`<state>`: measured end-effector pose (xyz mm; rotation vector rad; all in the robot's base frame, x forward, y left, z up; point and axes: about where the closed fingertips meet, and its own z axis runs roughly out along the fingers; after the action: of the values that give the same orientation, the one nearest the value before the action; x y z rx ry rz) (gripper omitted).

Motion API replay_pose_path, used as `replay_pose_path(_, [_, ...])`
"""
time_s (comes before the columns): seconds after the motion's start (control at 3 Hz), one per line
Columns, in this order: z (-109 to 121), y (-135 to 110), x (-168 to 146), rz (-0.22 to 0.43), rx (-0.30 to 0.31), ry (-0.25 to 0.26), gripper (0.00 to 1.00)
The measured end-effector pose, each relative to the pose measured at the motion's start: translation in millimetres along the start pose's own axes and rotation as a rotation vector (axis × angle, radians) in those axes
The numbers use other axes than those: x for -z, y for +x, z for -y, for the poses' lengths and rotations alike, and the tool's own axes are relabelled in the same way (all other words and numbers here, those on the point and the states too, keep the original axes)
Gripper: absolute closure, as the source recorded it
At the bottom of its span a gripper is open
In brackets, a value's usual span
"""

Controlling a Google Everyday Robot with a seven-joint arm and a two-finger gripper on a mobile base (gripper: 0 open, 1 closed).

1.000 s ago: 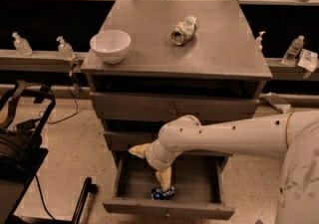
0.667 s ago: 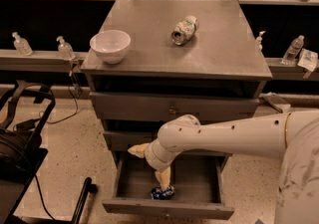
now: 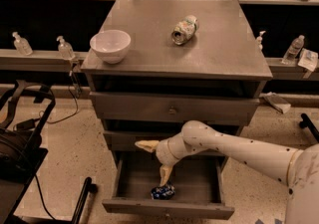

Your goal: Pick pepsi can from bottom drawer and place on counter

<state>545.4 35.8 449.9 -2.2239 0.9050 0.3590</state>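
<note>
Cabinet [image 3: 174, 109] of grey metal stands mid-view, and its flat top, the bench [image 3: 224, 56], is scuffed and matte. A white arm [image 3: 239, 149] enters from 4 o'clock and reaches across the cabinet front towards 9 o'clock, bending at the wrist in front of the middle drawer. The bottom drawer [image 3: 199, 178] is pulled well out, while the two drawers above it are closed. On the bench, a white bowl [image 3: 110, 45] sits upright near the corner at 8 o'clock. A pale green can [image 3: 184, 29] lies on its side close to the bench's centre, a little towards 1 o'clock, with its open end facing 7 o'clock. The hand [image 3: 149, 164] hangs over the open drawer, released: its two fingers are spread wide, one pointing to 9 o'clock and the other to 6 o'clock, down into the drawer. The pepsi can [image 3: 163, 191] lies on the drawer floor at 6 o'clock, close to the front wall, right under the tip of the lower finger and outside the gap between the two fingers. Whether that tip touches the can I cannot tell.
</note>
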Motion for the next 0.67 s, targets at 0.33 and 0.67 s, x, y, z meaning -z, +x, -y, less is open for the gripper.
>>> replay_pose_path(0.33, [-14, 20, -22, 0.143, 0.021, 0.052, 0.0])
replay_pose_path(0.67, [-48, 35, -66, 0.212, 0.096, -0.044, 0.0])
